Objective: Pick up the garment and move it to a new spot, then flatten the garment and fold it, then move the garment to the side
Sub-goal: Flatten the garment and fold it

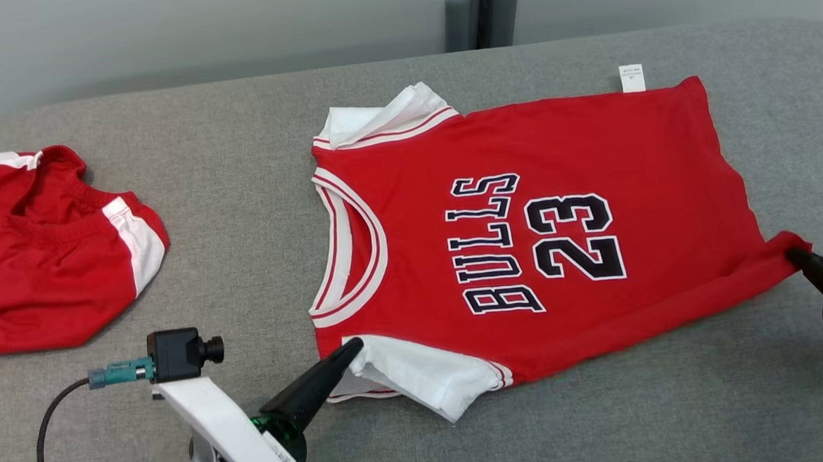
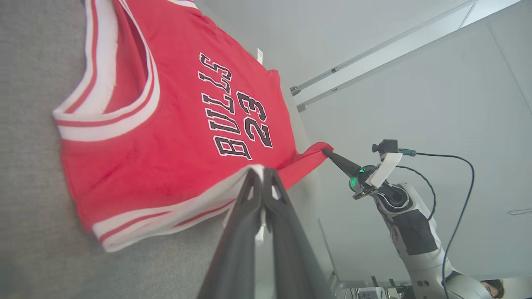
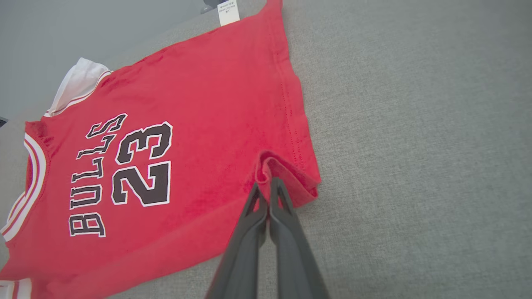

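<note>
The garment point(image 1: 577, 166) is a red jersey with white sleeves and "BULLS 23" in black, spread face up on the grey table, neck to the left in the head view. My left gripper point(image 1: 353, 347) is shut on the near white sleeve point(image 1: 419, 375). In the left wrist view that gripper point(image 2: 262, 171) pinches the sleeve's white edge, lifted a little off the garment point(image 2: 137, 166). My right gripper point(image 1: 795, 253) is shut on the near hem corner at the right. Seen from the right wrist, its tips point(image 3: 267, 182) bite a raised fold of the garment point(image 3: 216, 104).
A second red and white piece of clothing point(image 1: 46, 250) lies bunched at the table's left. The grey padded table point(image 1: 242, 219) stretches bare between the two. Two grey posts point(image 1: 481, 12) stand behind the far edge. A white label point(image 1: 632, 77) sticks out from the far hem.
</note>
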Tool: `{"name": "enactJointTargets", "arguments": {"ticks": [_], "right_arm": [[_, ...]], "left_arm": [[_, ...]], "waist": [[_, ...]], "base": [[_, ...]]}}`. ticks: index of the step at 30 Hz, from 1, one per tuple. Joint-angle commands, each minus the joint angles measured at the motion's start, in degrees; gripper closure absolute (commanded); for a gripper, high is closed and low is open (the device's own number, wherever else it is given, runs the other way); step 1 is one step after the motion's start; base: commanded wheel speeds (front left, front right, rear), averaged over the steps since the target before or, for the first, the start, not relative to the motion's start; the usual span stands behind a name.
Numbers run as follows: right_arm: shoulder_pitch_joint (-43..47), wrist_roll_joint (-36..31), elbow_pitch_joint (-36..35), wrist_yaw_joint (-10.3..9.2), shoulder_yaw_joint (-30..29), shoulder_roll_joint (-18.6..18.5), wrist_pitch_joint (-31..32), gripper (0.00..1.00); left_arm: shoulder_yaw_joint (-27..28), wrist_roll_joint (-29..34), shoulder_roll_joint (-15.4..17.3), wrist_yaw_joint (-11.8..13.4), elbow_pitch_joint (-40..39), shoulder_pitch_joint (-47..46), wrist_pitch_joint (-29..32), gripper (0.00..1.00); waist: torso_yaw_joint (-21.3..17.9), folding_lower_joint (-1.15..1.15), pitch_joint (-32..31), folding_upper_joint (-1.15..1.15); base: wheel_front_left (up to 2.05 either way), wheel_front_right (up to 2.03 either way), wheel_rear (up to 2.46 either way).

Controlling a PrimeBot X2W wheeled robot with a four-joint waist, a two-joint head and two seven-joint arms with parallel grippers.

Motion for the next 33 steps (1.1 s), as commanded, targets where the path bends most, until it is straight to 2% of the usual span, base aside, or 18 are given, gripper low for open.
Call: {"name": "enactJointTargets", "arguments": {"ticks": [1,5,12,22,31,32,33], "right_arm": [[-1.3,-0.5,0.5,-0.02,-0.2,0.1,0.2,1.00],[-4.8,0.3,2.4,-0.02,-0.7,0.6,0.2,1.00],[-9.8,1.0,6.5,-0.02,-0.2,0.9,-1.0,1.00],[-14.1,1.6,11.6,-0.02,1.8,0.5,-2.9,1.00],[-16.6,2.6,13.9,-0.02,4.4,0.2,-5.4,1.00],[-16.9,2.9,14.1,-0.02,4.6,0.3,-5.9,0.82],[-17.2,3.2,14.4,-0.02,4.6,0.3,-6.5,0.34]], "left_arm": [[0.5,0.1,-0.3,0.3,0.9,-1.8,-0.1,1.00],[1.3,-0.4,-2.4,1.3,4.2,-5.4,-1.1,1.00],[3.8,-1.3,-6.3,1.5,10.2,-11.2,-4.3,1.00],[5.1,1.2,-8.9,0.0,16.2,-17.6,-9.0,1.00],[3.5,4.1,-10.1,-0.7,21.1,-21.7,-10.6,1.00],[3.2,4.6,-10.2,-0.7,21.7,-22.1,-10.9,1.00],[3.0,5.1,-10.3,-0.7,22.4,-22.5,-11.1,1.00]], "waist": [[0.3,0.00,1.4,0.00],[0.4,0.00,3.5,0.00],[0.3,0.00,6.5,0.00],[0.3,0.00,8.9,0.00],[-0.1,0.00,10.2,0.00],[-0.1,0.00,10.3,0.00],[-0.1,0.00,10.4,0.00]], "base": [[0.00,0.00,0.00],[0.00,0.00,0.00],[0.00,0.00,0.00],[0.00,0.00,0.00],[0.00,0.00,0.00],[0.00,0.00,0.00],[0.00,0.00,0.00]]}}
